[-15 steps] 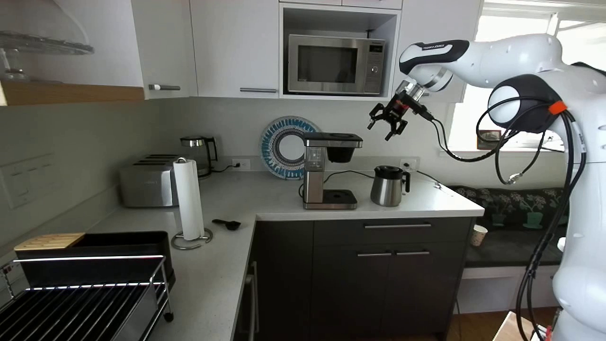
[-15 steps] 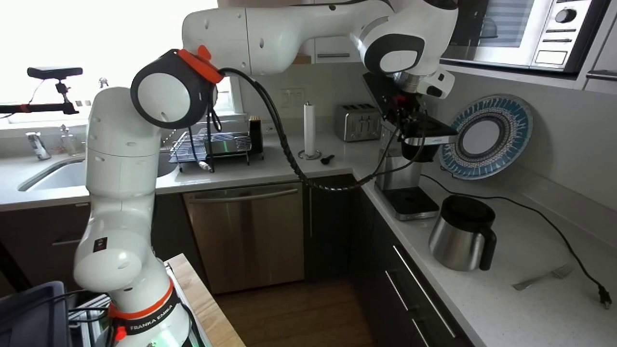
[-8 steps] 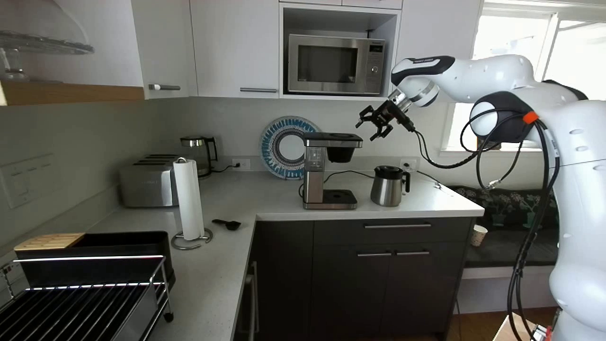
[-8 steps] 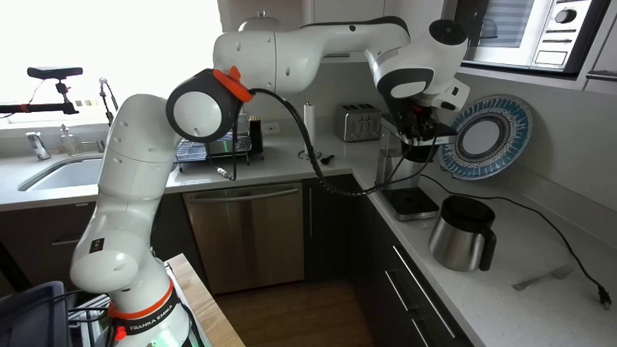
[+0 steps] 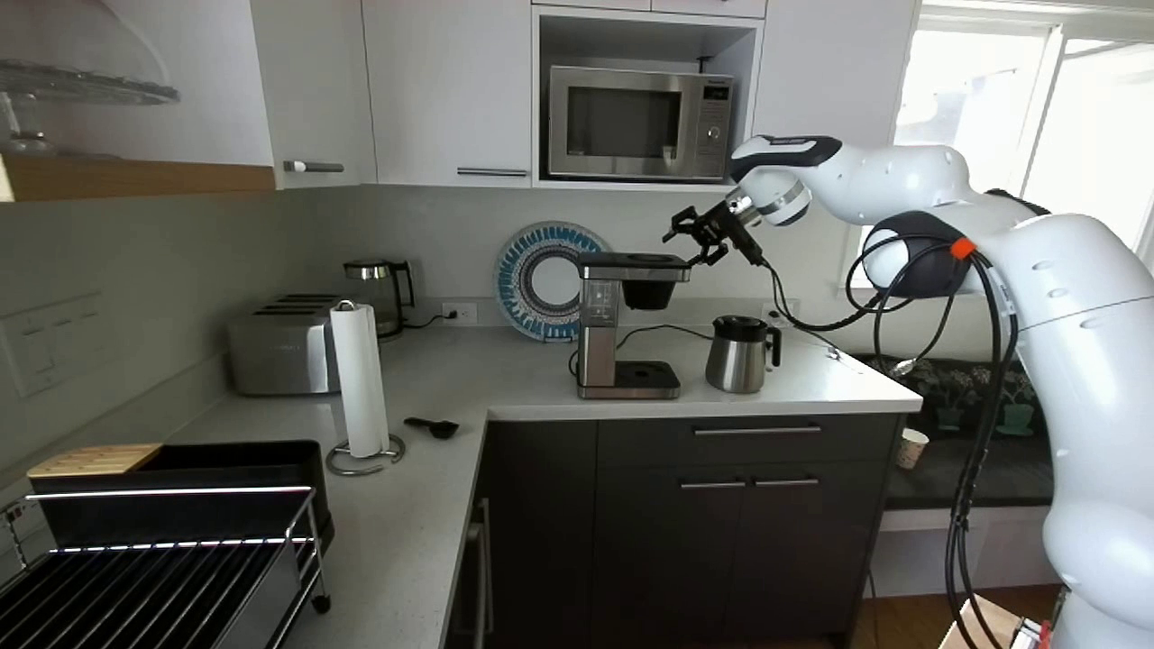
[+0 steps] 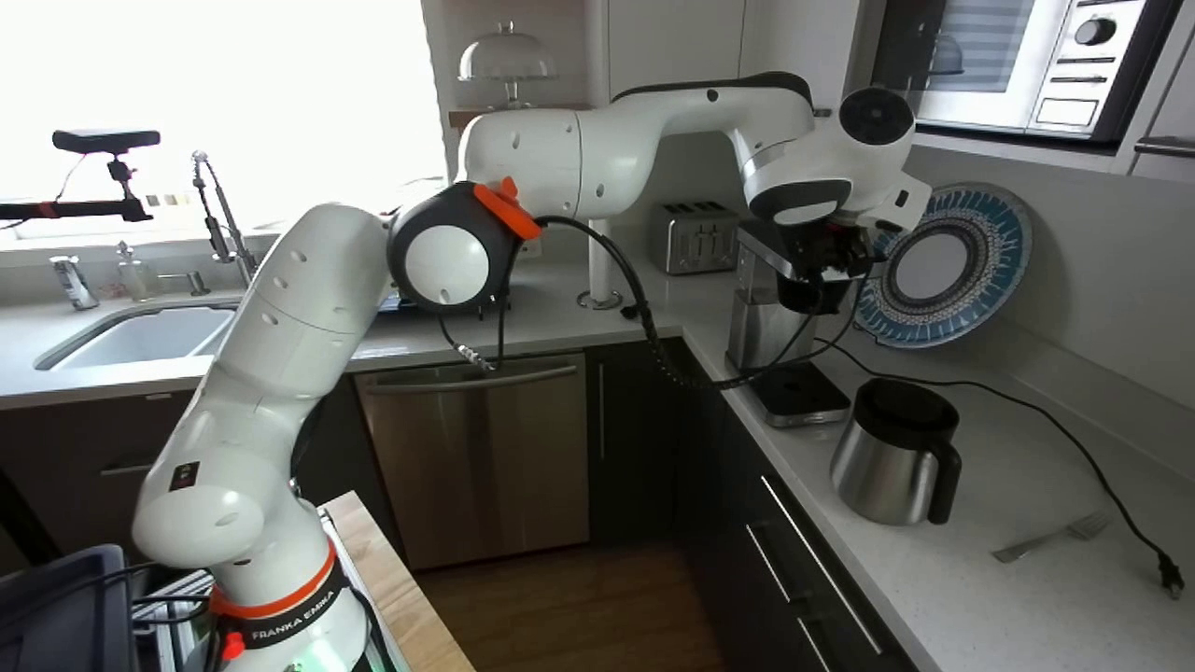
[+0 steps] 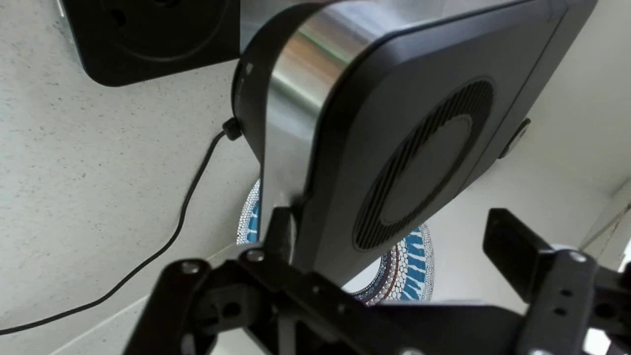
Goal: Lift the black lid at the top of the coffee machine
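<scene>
Tool point(image 7: 392, 227) is released: fingers point(image 7: 515, 246) stand well apart, at overhanging top of machine point(image 5: 597, 335). In wrist view, one fingertip point(image 7: 280, 229) overlaps rim of lid point(image 7: 429, 148); whether they touch, I cannot tell. Lid lies flat on top of machine. Machine stands upright on counter point(image 5: 532, 379), jug point(image 5: 735, 361) near it. Plate point(image 5: 553, 281) stands behind, partly hidden by machine in an exterior view.

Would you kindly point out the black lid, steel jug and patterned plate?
Black lid point(image 7: 427, 170): in the wrist view, on its smooth centre.
Steel jug point(image 6: 880, 474): in an exterior view, on its body.
Patterned plate point(image 5: 553, 281): in an exterior view, on its white centre.
</scene>
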You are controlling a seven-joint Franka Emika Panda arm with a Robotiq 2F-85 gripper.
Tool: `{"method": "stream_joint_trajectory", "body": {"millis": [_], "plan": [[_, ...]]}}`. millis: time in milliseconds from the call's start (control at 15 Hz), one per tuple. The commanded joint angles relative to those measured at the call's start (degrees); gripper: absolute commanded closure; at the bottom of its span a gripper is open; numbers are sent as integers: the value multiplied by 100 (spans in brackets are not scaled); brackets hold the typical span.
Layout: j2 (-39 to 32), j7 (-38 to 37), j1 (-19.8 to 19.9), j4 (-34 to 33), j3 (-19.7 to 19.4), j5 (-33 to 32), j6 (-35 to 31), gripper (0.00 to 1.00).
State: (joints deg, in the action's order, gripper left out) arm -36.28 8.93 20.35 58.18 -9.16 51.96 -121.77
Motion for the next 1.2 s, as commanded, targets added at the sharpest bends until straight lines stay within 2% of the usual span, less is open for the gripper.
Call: {"method": "stream_joint_trajectory", "body": {"millis": [0, 467, 1133], "plan": [[-331, 44, 124, -490, 130, 263, -115, 0], [-203, -315, 175, -509, 211, 552, 71, 0], [133, -306, 227, -584, 463, 1029, 126, 0]]}}
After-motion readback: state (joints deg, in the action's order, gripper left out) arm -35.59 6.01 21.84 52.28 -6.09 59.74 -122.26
